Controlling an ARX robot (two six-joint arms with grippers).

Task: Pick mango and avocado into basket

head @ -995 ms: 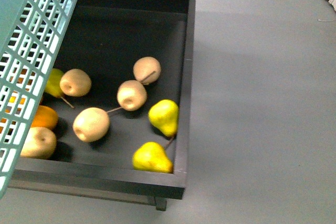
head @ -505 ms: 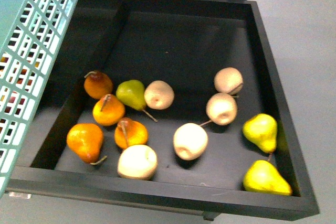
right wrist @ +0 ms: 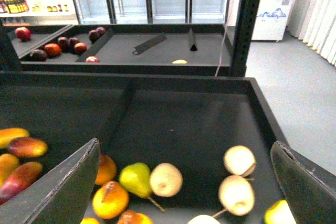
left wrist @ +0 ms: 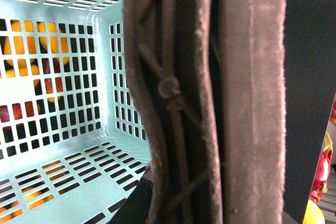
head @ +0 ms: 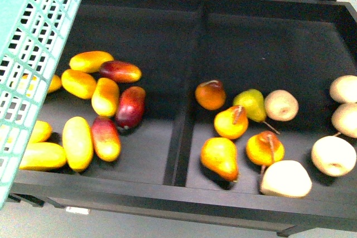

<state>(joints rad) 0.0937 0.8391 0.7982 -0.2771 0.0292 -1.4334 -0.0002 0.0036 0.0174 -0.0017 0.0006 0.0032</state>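
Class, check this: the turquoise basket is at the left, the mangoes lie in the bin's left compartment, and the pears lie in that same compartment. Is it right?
No. The pears lie in the right compartment, across the divider from the mangoes. The front view shows it. The basket and the mangoes are as stated.

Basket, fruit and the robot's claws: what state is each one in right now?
basket: empty, nothing on its slotted floor.
mangoes: lying loose in the bin's left compartment, none picked.
pears: lying in the right compartment, untouched.
right gripper: open, holding nothing.
left gripper: fingers out of sight, cannot tell.
avocado: not in view.
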